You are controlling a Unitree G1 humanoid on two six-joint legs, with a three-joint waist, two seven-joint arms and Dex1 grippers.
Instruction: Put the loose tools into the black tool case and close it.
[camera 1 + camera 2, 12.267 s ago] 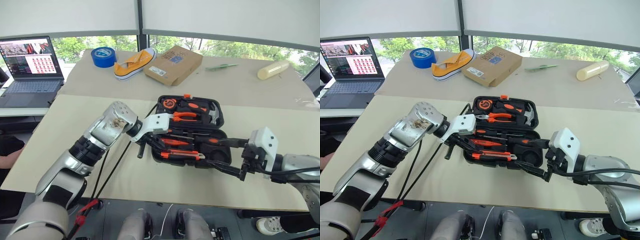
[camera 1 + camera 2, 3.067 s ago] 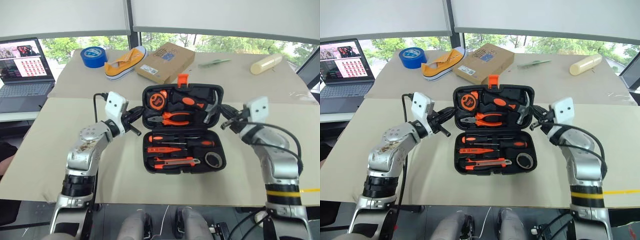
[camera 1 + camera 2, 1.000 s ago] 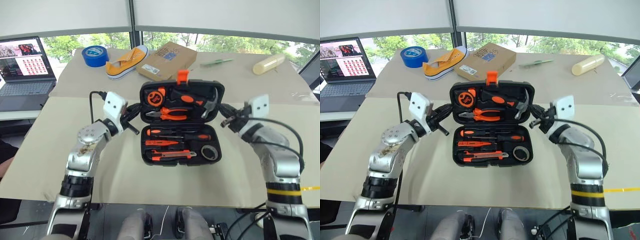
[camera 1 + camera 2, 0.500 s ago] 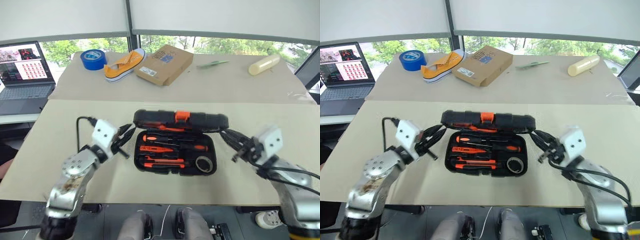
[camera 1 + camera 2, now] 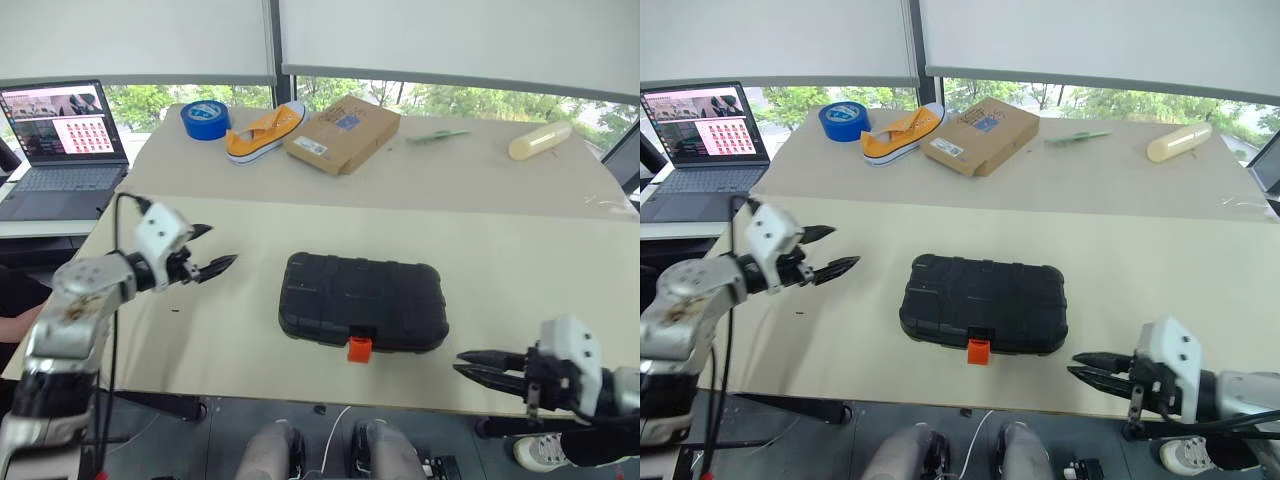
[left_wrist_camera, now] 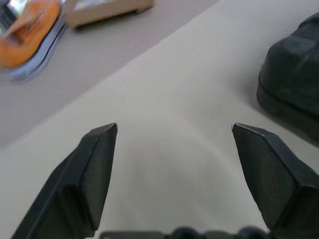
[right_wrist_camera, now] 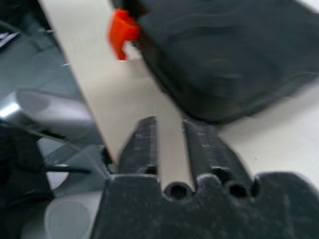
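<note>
The black tool case [image 5: 362,300] lies closed and flat in the middle of the beige table, its orange latch [image 5: 359,348] sticking out at the front edge. The loose tools are hidden. My left gripper [image 5: 222,245] hovers open and empty to the left of the case, well apart from it; the left wrist view shows its fingers [image 6: 94,169] spread over bare table with the case's corner [image 6: 294,84] beside them. My right gripper [image 5: 460,363] is partly open and empty near the table's front edge, to the right of the latch. The right wrist view looks past its fingers [image 7: 144,144] at the case front.
At the back stand a blue tape roll [image 5: 206,115], an orange shoe [image 5: 265,130], a cardboard box [image 5: 343,133], a green stick [image 5: 440,135] and a cream cylinder [image 5: 543,140]. A laptop [image 5: 60,130] sits far left. The table's front edge runs just under my right gripper.
The case lid has come down fully; the case is now closed. My left gripper opened and swung away to the left. My right gripper drew back to the front edge and is closing.
</note>
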